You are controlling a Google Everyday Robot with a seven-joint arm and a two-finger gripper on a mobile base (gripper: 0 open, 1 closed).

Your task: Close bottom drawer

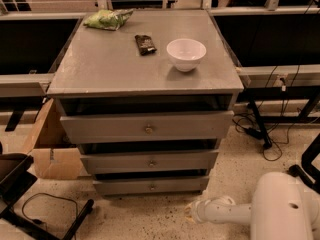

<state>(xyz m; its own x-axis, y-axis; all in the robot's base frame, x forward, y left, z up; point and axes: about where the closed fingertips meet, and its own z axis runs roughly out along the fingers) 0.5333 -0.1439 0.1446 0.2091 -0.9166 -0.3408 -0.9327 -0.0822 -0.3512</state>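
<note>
bottom drawer (pixel 125 186): grey, brass-coloured knob (pixel 152 186)
tabletop (pixel 110 66): plain grey
bowl (pixel 186 54): white
bag (pixel 107 19): green
hand (pixel 191 213): cream-white, low before the bottom drawer
floor (pixel 145 221): beige, dark-speckled

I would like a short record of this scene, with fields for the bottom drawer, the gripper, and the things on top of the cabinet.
bottom drawer: lowest of three, knob at centre, dark gap above its front
gripper: low, in front of and to the right of the bottom drawer, apart from it
cabinet top: white bowl, dark packet, green bag
to the left: cardboard box
</note>
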